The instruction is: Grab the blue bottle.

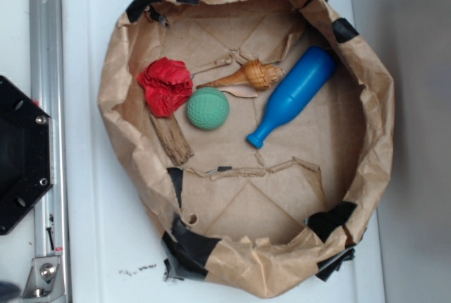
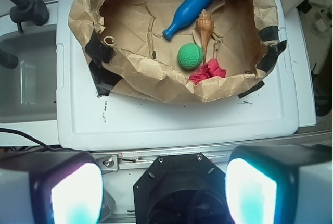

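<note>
Blue bottle lay tilted inside brown paper basin, at 3 o'clock of its floor, mouth toward 7, wide end toward 1. Green ball sat well left of bottle mouth, apart. Shell lay just above ball; red crumpled wad at 9. End effector hung over desk edge, well clear of basin, fingers spread apart, holding nothing.

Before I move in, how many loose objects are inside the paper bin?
5: blue bottle at right, seashell beside it, green ball in the centre, red crumpled piece at left, wood chunk below it. Folds may hide more.
</note>
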`<state>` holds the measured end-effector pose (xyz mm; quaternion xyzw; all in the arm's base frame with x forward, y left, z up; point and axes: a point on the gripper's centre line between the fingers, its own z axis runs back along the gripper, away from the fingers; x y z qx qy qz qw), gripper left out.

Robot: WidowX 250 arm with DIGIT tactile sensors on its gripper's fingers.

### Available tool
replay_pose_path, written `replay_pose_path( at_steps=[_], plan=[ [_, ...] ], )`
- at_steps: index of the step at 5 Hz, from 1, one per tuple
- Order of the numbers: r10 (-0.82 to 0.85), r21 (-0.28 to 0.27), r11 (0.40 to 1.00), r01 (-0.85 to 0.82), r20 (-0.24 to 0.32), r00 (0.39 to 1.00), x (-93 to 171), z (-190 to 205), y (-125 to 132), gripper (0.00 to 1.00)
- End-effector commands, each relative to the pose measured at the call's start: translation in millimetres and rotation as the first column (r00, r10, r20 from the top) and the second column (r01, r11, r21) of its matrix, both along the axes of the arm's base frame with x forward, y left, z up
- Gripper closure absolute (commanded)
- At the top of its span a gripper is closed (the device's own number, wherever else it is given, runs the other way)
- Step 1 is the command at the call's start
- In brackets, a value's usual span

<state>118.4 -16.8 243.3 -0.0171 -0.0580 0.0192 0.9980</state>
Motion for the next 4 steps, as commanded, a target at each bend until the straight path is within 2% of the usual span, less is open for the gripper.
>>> replay_pose_path(
  at_steps=[1,2,3,4],
  plan=[
    [0.000,0.000,1.000,0.000,0.000,1.000,0,0,0,0.00],
    [0.110,0.057,0.992,-0.113,0.064,0.992,45,-50,27,0.00],
    [0.153,0.099,0.981,-0.164,0.115,0.982,85,-97,37,0.00],
    [0.162,0.033,0.985,-0.171,0.190,0.968,122,-109,40,0.00]
  ],
)
